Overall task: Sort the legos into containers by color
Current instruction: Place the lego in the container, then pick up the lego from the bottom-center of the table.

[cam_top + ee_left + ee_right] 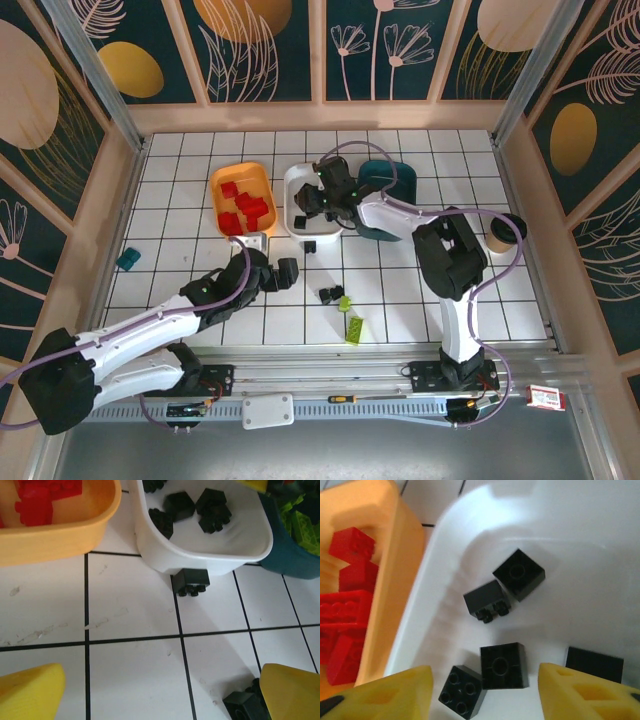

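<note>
Top external view: colours are split by tray, with red bricks (246, 208) in the orange tray (243, 166) and the white tray (292, 208) and teal tray (402, 173) to its right. The right gripper (322, 196) hangs over the white tray, probably for a drop. The left gripper (284, 272) sits lower, left of centre, facing the strays. A long green brick (354, 328) lies low centre, long axis nearly up-down the frame.

Left wrist view: jaws spread and empty. A stray black brick (192, 581) touches the white tray's near wall, tipped on its side, studs toward the bottom edge, long axis left-right. A second black brick (241, 704) lies beside the lower-right finger (292, 692).

Right wrist view: jaws half open, pinching nothing, above black bricks (503, 665) on the tray floor. One lies sideways, studs toward the bottom.
</note>
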Controlling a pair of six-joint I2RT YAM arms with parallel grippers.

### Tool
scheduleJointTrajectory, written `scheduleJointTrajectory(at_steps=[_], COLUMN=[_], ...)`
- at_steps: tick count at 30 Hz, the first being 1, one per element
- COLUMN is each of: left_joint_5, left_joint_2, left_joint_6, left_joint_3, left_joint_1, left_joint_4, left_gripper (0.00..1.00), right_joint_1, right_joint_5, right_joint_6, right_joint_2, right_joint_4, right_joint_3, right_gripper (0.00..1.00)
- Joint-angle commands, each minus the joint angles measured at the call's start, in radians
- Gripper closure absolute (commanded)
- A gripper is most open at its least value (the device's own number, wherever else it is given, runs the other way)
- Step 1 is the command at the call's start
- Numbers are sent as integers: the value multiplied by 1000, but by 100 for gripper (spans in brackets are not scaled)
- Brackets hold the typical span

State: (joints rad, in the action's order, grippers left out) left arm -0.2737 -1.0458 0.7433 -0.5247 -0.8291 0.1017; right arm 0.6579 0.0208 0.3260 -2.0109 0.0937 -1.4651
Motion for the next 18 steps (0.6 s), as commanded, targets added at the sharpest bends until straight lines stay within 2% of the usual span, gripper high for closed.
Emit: scheduleJointTrajectory(at_steps=[1,4,7,13,18], left_joint_5=[36,92,101,35,-15], left_joint_2=[-14,-43,-84,-82,-28], left_joint_6=[3,-23,-36,-18,-8], left_joint_3=[10,-4,-19,-17,-5], left_joint_1=[6,5,5,5,4], left_joint_4=[-17,-33,-32,-18,0], left_gripper=[2,1,2,1,2], right_joint_1=[-2,5,18,104,218], right_joint_5=[0,-11,-24,-104,-173], right_joint_6=[5,11,19,54,120], right_joint_2=[55,149,263,498,584], right_joint_4=[13,-17,-45,-92,-169], right_joint_3=[-27,57,180,476,651], right_gripper=[39,38,37,32,31])
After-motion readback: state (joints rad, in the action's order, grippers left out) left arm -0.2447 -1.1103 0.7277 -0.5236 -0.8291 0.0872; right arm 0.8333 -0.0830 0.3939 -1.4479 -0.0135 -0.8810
